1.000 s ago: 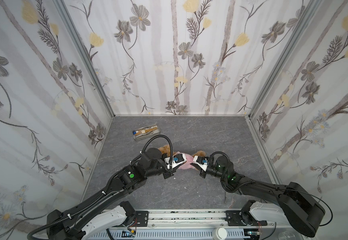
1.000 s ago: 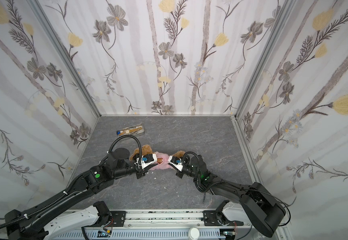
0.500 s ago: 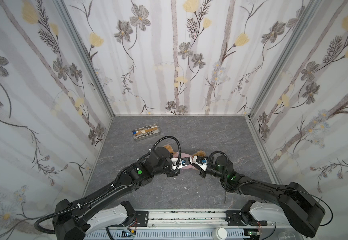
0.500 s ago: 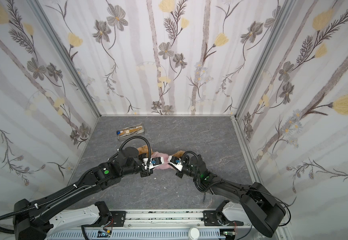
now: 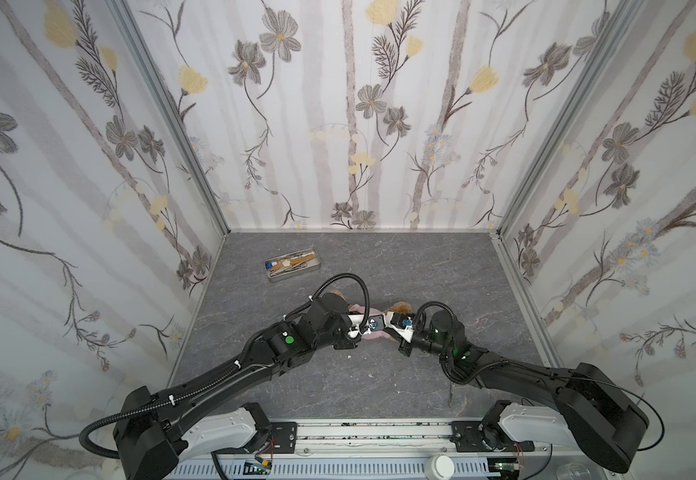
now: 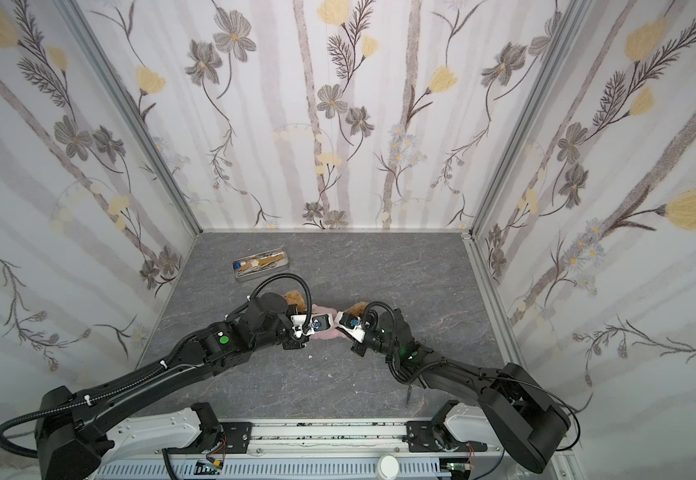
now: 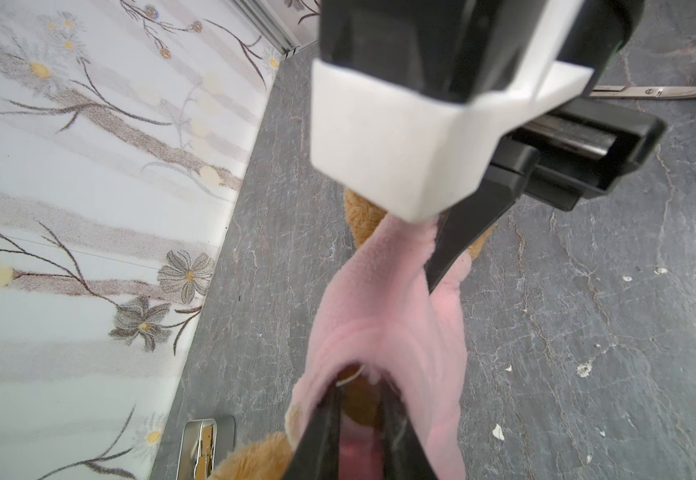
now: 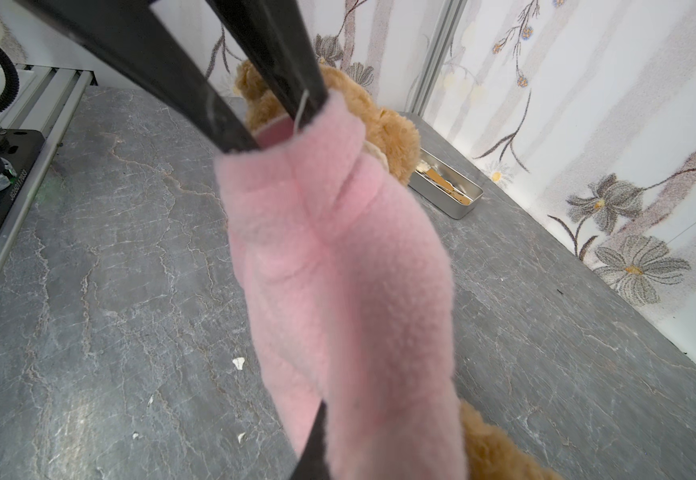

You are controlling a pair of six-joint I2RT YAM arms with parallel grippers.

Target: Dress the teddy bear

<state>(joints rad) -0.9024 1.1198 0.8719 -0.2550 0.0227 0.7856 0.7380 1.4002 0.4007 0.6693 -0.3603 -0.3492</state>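
The teddy bear point(image 5: 400, 306) point(image 6: 294, 298) lies on the grey table between my two arms, mostly covered by them. A pink fleece shirt point(image 8: 338, 270) point(image 7: 379, 316) is stretched between the grippers. The left gripper point(image 7: 359, 386) point(image 8: 275, 133) point(image 5: 370, 328) has both fingers pushed inside the shirt's opening, a little apart, with brown fur between them. My right gripper point(image 8: 329, 419) point(image 7: 433, 278) point(image 6: 340, 328) is shut on the shirt's other end; one finger is hidden under the fabric. Bear fur point(image 8: 383, 124) shows behind the shirt.
A metal tin of small tools point(image 5: 293, 264) point(image 6: 261, 264) point(image 8: 448, 187) stands at the back left. Scissors point(image 7: 662, 92) point(image 5: 450, 395) lie under the right arm. Small white scraps point(image 8: 238, 362) dot the table. Flowered walls close three sides.
The left arm has moved a little right and down, towards the right gripper, bringing the two grippers closer together. The right arm has stayed put.
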